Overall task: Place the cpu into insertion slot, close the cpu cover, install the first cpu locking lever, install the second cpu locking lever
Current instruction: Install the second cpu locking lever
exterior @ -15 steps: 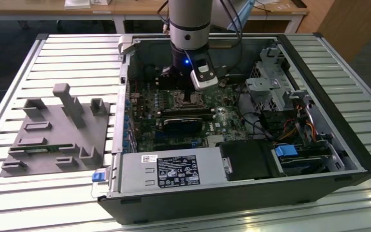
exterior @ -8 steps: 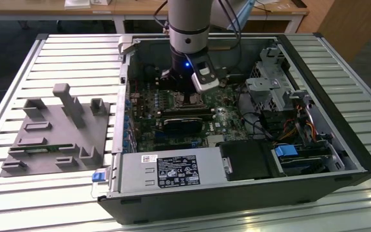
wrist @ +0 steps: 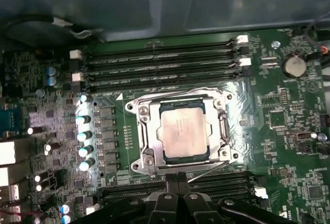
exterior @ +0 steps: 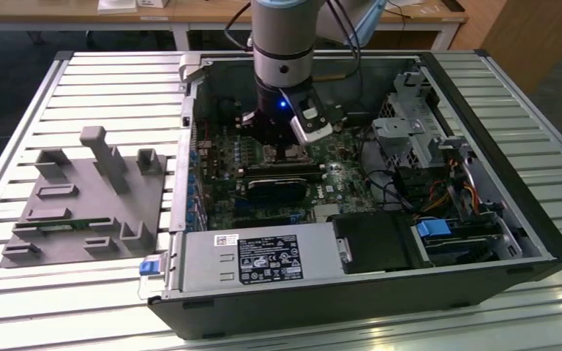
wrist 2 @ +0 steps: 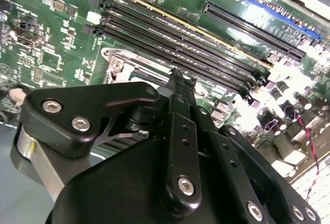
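The cpu (wrist: 184, 131) lies seated in the insertion slot (wrist: 145, 132), with the cpu cover (wrist: 219, 126) closed flat around it. In the first wrist view the gripper (wrist: 179, 178) hangs just off the socket's edge, beside a thin locking lever (wrist: 206, 171). The jaws are drawn together, holding nothing. In the exterior view the arm (exterior: 283, 51) reaches down into the open computer case (exterior: 486, 183) on the slatted desk (exterior: 66, 292).

Grey fixture block (exterior: 85, 201) lies on the slatted table (exterior: 515, 95) (beside the open computer case (exterior: 476, 241)).

The arm (exterior: 283, 44) stands vertical, its pincer (wrist: 178, 178) pointing down, fingertips together
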`<state>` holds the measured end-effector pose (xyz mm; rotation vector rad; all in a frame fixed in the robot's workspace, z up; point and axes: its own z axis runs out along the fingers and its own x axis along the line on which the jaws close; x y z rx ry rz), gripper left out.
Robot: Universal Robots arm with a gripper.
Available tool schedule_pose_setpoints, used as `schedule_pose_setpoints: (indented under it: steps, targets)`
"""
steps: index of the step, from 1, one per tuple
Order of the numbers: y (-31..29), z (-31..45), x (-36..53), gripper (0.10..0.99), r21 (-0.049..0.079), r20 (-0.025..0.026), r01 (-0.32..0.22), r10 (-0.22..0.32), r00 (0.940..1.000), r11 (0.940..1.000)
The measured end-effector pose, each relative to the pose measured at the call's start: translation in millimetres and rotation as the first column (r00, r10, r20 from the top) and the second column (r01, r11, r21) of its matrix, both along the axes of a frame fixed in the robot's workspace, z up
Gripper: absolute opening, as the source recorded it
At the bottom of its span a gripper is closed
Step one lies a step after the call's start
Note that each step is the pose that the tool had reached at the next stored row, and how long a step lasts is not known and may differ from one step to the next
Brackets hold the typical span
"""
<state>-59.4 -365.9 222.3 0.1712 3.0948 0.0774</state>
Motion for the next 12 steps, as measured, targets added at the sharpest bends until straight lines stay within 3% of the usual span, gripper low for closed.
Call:
schedule_pose_setpoints:
  steps: [5,12]
  targets:
    - [-2.9,-4.7,-3.1,0.106,0.009,0.0002,-0.026,0.026,0.9997,0.9996]
    - [-6.5,-11.2,-6.1,0.106,0.04,0.0015,-0.054,0.054,0.9985,0.9977]
